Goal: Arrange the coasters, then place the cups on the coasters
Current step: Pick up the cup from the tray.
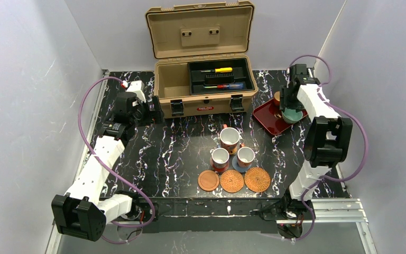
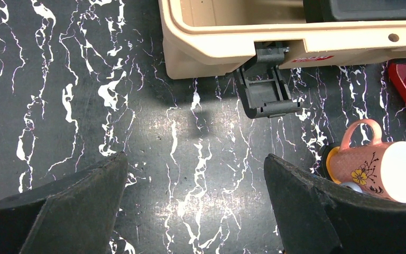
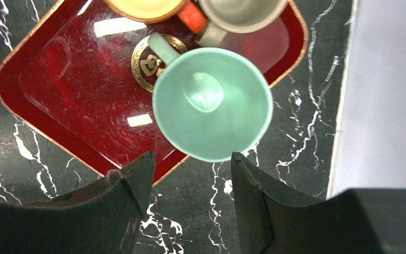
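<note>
Three reddish mugs (image 1: 229, 138) already sit on coasters in the middle of the table (image 1: 169, 159), and three bare coasters (image 1: 231, 181) lie in a row just in front of them, ready for what is left. The other three cups are on the dark red tray (image 3: 58, 79) at the right: an orange cup (image 3: 145, 5), a grey cup (image 3: 240, 10) and a wide teal cup (image 3: 211, 103) nearest the tray's corner.

The right fingers (image 3: 190, 169) hang over the teal cup's near rim, parted partway with nothing between them. It looks like a line-up for a grab on that rim, since this cup is the easiest to reach. The left fingers (image 2: 195, 169) are spread wide and empty above bare table by the toolbox (image 2: 217, 47) latch, out of the way.
</note>
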{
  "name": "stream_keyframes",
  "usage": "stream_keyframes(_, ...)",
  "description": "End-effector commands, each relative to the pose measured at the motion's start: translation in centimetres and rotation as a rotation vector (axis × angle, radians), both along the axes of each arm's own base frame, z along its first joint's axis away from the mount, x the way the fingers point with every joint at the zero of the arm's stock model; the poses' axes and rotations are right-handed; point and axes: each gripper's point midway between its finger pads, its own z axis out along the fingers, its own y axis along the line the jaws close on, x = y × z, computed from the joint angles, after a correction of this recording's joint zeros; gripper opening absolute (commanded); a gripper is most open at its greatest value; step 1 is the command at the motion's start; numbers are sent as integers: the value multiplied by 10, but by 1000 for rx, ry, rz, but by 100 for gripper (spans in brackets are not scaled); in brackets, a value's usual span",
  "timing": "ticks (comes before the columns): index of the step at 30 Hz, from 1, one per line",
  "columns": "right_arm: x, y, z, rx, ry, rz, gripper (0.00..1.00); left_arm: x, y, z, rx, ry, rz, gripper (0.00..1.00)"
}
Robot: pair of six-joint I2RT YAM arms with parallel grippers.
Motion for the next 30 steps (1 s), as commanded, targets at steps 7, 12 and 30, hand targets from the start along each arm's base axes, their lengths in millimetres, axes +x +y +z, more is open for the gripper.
stream_keyframes(7,11,8,-45,-19,131,106,60,-3,-4,6,-11,-15,-16,99)
stream_keyframes(12,7,18,-56,-25,165,131,38,-2,-4,6,-10,-15,-16,99)
stream_keyframes(30,18,53,21,-111,0,176,1,-2,-3,6,-6,-13,-14,99)
